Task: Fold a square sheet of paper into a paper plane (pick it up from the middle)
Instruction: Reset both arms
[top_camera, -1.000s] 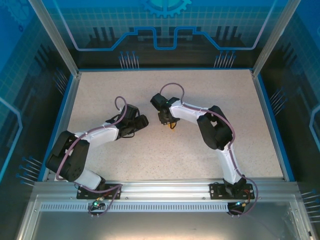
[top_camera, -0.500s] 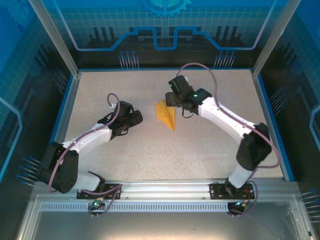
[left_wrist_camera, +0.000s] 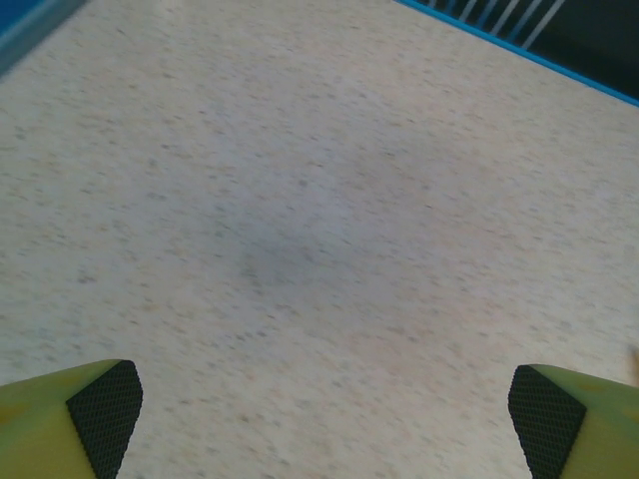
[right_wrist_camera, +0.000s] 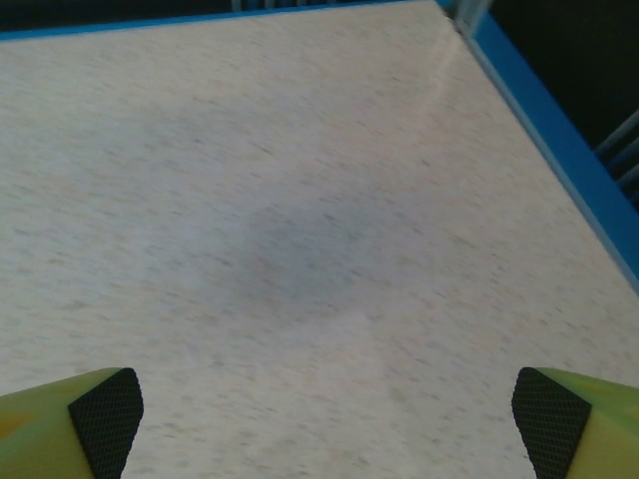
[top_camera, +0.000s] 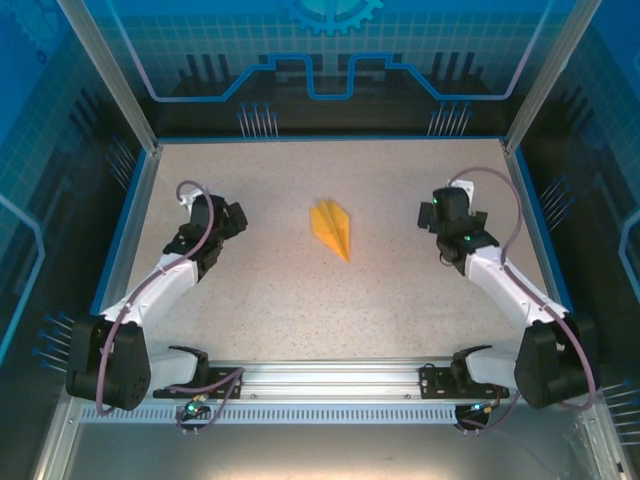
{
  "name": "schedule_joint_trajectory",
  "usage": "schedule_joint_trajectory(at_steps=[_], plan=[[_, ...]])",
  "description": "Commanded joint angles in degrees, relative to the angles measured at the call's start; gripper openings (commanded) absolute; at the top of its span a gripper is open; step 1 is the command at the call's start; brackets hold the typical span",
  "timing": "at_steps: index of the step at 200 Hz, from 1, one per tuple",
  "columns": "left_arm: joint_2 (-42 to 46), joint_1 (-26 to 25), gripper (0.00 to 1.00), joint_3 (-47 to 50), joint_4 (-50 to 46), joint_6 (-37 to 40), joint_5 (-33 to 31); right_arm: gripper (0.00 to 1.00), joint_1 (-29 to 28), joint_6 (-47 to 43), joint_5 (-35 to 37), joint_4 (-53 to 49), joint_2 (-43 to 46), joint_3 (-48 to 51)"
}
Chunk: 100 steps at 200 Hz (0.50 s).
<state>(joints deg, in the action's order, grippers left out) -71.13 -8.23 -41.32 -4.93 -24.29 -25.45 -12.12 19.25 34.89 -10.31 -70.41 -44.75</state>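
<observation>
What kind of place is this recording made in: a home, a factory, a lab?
Probably a lab robot cell: a speckled table boxed in by aluminium posts and blue circuit-print panels, with the left arm and right arm bolted to a rail.

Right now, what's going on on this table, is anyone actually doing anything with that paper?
Nothing is being handled at this moment. A folded orange-yellow paper plane lies flat near the middle of the table, its nose pointing toward the near edge. The left arm and right arm sit off to either side, well apart from it. Both sets of jaws stand wide open with bare tabletop between them.
</observation>
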Motion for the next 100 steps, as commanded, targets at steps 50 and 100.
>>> schedule_joint_trajectory(at_steps=[50,100], plan=[[-0.4,6.5,0.98,13.5,23.9,16.3,3.5,1.0,9.6,-7.0,-7.7,24.7,0.7,16.8],[-4.2,8.9,0.98,19.1,41.0,20.6,18.6,1.0,9.7,-11.6,-15.4,37.4,-4.1,19.2]])
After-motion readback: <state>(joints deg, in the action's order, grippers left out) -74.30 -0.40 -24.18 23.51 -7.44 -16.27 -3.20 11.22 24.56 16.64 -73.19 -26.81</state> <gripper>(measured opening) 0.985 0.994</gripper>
